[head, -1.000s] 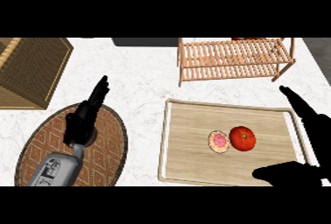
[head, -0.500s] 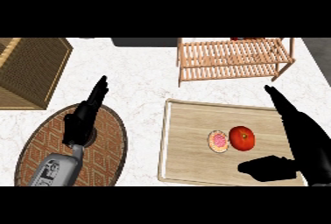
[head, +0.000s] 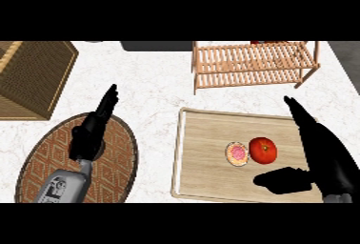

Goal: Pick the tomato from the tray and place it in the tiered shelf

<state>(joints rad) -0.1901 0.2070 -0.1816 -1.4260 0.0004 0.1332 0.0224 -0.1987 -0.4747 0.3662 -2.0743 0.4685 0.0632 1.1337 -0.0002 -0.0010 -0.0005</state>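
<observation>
The fingers [head: 304, 114] of the right hand [head: 325, 155] are held straight and spread wide from the thumb [head: 281, 181], which is stretched across the near part of the wooden tray [head: 204, 157]; nothing is held between them. The red tomato [head: 263, 150] is seen lying on the tray inside that open span, just beside a small round pink-centred pastry [head: 237, 153] and not touched by the hand. The slatted tiered shelf [head: 253, 64] is set on the white marble counter [head: 151, 90] behind the tray. The left hand [head: 91, 133] is shown resting open, fingers straight, over an oval patterned mat [head: 42, 152]. A woven basket [head: 32, 76] is placed at far left
</observation>
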